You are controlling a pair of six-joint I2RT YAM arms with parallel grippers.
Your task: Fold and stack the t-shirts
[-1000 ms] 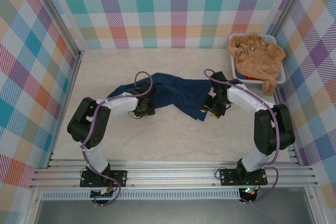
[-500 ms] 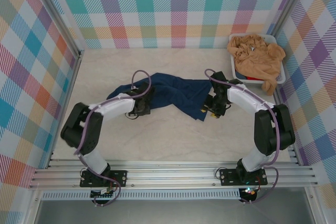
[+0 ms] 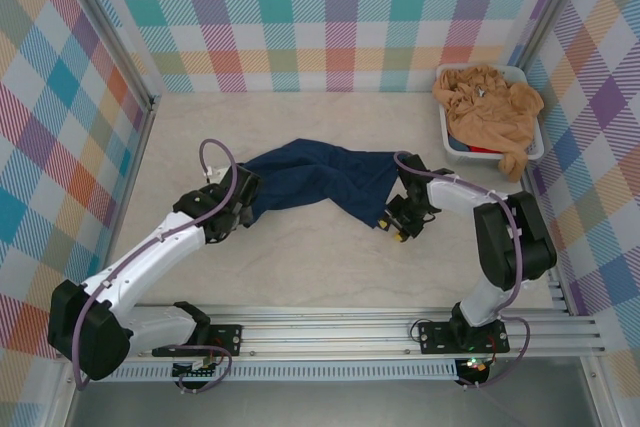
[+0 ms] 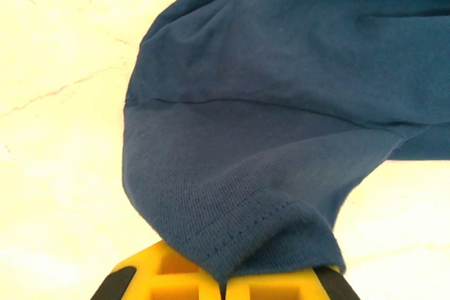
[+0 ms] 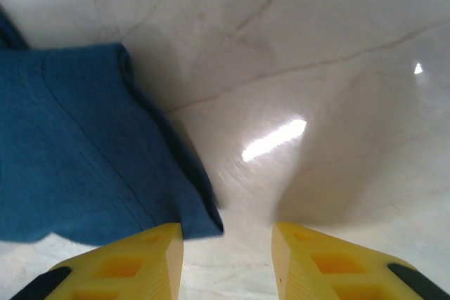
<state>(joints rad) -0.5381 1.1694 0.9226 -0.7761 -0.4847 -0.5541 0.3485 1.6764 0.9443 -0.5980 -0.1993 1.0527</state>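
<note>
Across the middle of the table [image 3: 330, 277], stretched out in a long wrinkled band: a navy t-shirt [image 3: 315, 177]. Spread from left to right between the two arms, with folds all along it.

At its left end, pinched by the left gripper [image 3: 241, 204]. From the left wrist, seen clearly: yellow fingers [image 4: 169, 279] pressed together with no gap, and a hemmed edge of the navy t-shirt [image 4: 267, 103] caught between them and bunched over their tips. Beyond the grip, lying partly on the pale marbled surface, with one straight seam running across the cloth.

At the right end, near the lower corner of the shirt: the right gripper [image 3: 396, 224], low over the table. From the right wrist: jaws apart at a moderate width, not wide. Corner of the navy t-shirt [image 5: 77, 159] flat on the table, reaching just to the inner side of one yellow finger [image 5: 133, 265] and a little into the gap. Not clamped there. Under the other finger, bare table, with a bright reflection of light a little ahead.

In the far right corner, well apart from both grippers: a white tub [image 3: 537, 147] holding a heap of tan t-shirts [image 3: 490, 105], crumpled and unfolded, one part hanging over the near rim. Around the table, walls [image 3: 300, 17] with a coloured check pattern.
</note>
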